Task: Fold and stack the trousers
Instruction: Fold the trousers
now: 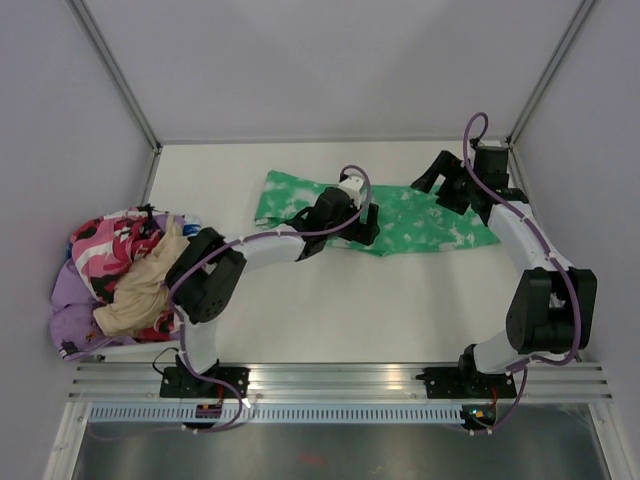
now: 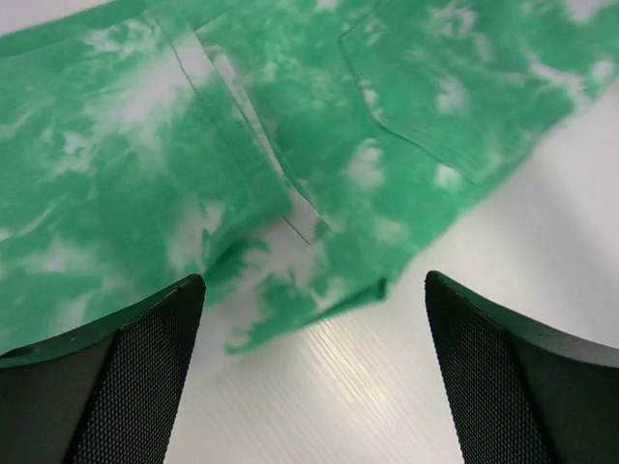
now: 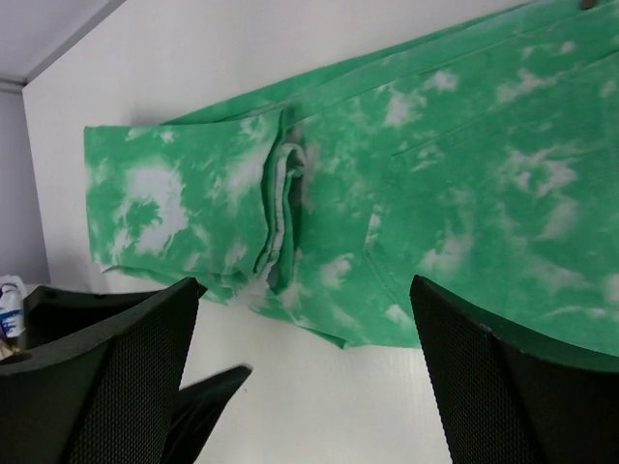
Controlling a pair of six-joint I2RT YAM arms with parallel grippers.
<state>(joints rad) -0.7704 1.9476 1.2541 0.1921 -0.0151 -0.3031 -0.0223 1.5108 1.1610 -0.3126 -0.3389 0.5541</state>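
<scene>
The trousers (image 1: 425,225) lie flat across the back middle of the table, bright green with white mottling and partly folded along their length. My left gripper (image 1: 368,228) hovers at their near edge around the middle. In the left wrist view the left gripper (image 2: 314,372) is open, with bare table and the cloth's near edge between its fingers (image 2: 126,377) and the trousers' hem (image 2: 290,193) just ahead. My right gripper (image 1: 440,188) is raised above the trousers' right part. It is open (image 3: 305,372) and empty, looking down on the trousers (image 3: 435,193) and a bunched fold (image 3: 280,203).
A heap of other clothes (image 1: 120,270), pink, beige and purple, lies at the table's left edge beside the left arm. White walls with metal posts close off the back and sides. A dark finger of the left gripper (image 3: 198,401) shows in the right wrist view.
</scene>
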